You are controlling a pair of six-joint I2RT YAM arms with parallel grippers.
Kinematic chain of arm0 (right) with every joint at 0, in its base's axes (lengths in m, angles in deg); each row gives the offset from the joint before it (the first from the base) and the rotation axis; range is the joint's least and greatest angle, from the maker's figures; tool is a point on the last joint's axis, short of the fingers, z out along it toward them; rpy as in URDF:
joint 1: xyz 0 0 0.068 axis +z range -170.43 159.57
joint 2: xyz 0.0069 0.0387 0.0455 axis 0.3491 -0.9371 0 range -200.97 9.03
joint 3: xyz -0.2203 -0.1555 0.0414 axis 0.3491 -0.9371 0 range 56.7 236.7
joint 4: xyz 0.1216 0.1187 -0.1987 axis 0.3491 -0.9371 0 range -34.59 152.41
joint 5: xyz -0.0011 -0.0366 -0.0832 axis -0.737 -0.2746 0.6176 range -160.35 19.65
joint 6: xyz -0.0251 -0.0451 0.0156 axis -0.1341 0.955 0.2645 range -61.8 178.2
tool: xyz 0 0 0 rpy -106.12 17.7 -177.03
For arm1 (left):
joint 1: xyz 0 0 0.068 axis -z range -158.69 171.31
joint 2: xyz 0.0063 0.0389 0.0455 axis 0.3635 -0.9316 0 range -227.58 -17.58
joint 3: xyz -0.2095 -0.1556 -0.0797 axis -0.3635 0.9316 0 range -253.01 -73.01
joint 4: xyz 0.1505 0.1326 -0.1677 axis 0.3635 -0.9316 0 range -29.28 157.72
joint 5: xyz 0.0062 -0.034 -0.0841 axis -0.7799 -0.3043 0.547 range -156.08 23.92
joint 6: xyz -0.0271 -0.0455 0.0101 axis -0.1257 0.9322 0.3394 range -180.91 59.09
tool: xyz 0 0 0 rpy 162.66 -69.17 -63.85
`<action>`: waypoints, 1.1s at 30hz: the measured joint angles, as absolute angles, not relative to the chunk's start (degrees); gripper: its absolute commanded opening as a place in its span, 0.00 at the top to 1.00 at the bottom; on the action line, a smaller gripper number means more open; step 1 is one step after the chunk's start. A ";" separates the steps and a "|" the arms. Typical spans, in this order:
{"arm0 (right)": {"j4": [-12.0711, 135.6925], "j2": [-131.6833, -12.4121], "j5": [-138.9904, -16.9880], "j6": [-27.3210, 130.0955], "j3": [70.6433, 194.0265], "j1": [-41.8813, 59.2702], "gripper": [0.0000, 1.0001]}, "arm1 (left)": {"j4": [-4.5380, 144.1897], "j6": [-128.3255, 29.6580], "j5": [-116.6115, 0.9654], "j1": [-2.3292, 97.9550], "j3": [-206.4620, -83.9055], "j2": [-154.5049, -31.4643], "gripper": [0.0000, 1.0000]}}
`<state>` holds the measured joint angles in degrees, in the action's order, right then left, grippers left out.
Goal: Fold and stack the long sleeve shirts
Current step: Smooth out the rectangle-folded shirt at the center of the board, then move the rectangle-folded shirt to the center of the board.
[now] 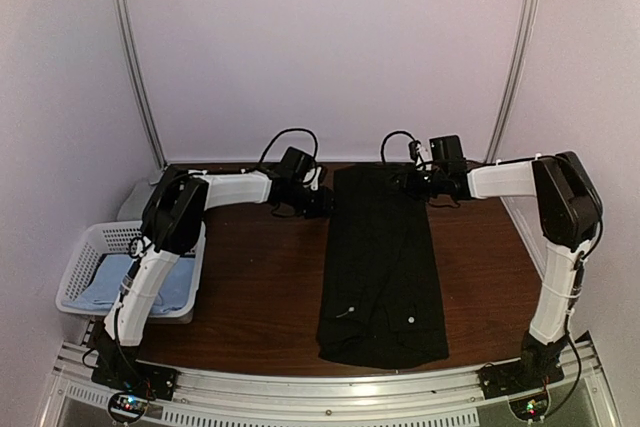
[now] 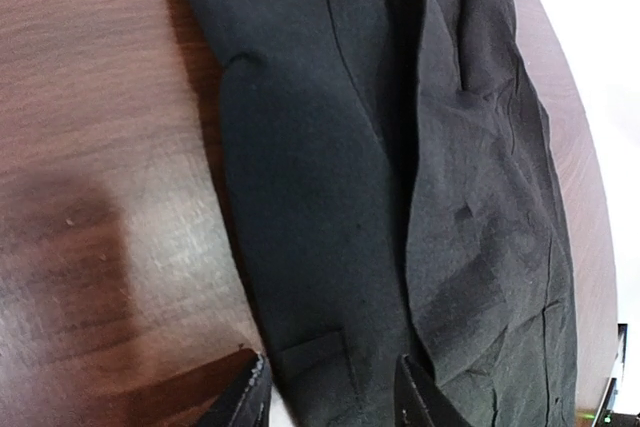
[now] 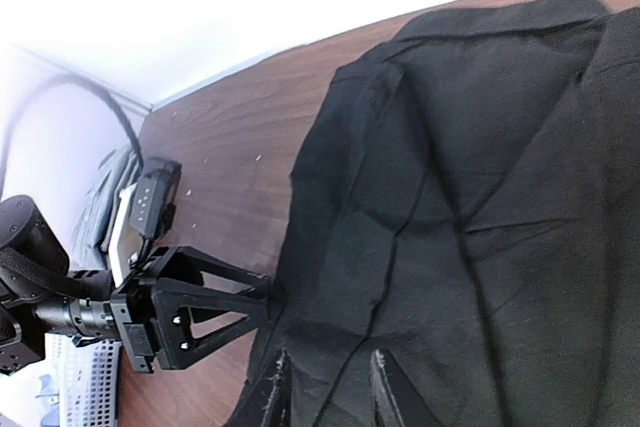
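1. The black shirt (image 1: 382, 267) lies flat in the middle of the brown counter (image 1: 260, 287). It is folded into a long narrow strip that runs from the upper centre of the overhead view down towards the bottom edge.
2. The left claw (image 2: 333, 369) sits at the upper left edge of that strip. From its own camera you can see the two fingers well apart, with smooth, flat cloth between them, so it looks open and not pinching anything.
3. The right claw (image 3: 328, 357) is at the strip's upper right corner, across from the left one. Its fingers stand a little apart with a crease of the black cloth between them. I cannot tell whether they are gripping it or are clear of it.
4. Over at the lower left of the overhead view stands a white lattice basket (image 1: 85, 257), well apart from the black shirt. A light blue shirt (image 1: 150, 282) lies inside it.
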<state>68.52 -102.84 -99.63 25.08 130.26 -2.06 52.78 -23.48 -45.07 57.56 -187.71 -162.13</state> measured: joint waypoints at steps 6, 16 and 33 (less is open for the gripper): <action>70.64 -105.66 -103.30 24.23 130.52 2.55 0.81 | 52.61 -23.33 -45.94 58.77 -186.48 -161.39 0.62; 71.09 -114.93 -106.36 23.64 132.03 4.54 0.81 | 52.94 -21.76 -45.96 58.98 -182.35 -158.92 0.64; 65.98 -117.07 -105.22 26.98 137.08 4.85 0.67 | 52.98 -20.12 -45.72 59.55 -176.34 -155.07 0.78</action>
<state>65.98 -117.07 -105.22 26.98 137.08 4.85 52.98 -20.12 -45.72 59.55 -176.34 -155.07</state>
